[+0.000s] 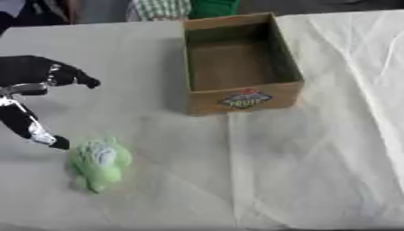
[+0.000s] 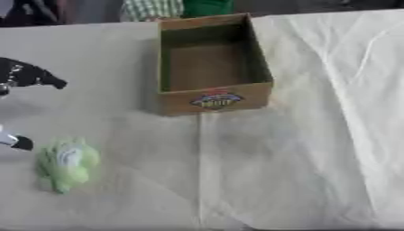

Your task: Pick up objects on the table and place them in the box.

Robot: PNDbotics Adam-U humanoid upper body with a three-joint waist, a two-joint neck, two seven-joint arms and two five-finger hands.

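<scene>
Left hand [image 1: 35, 85] at left edge, fingers spread wide, holding nothing; one fingertip just beside green toy [image 1: 98, 163]. Toy lay on white cloth [image 1: 315, 158], near-left, well apart from box [image 1: 241, 63]. Box sat upright, far centre. Right hand unseen.

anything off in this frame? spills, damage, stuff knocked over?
Nothing stands out. The cardboard box stands upright and open, nothing visible inside. The green object lies on the cloth-covered table, well short of the box. The left hand is open beside the green object, not holding it.
</scene>
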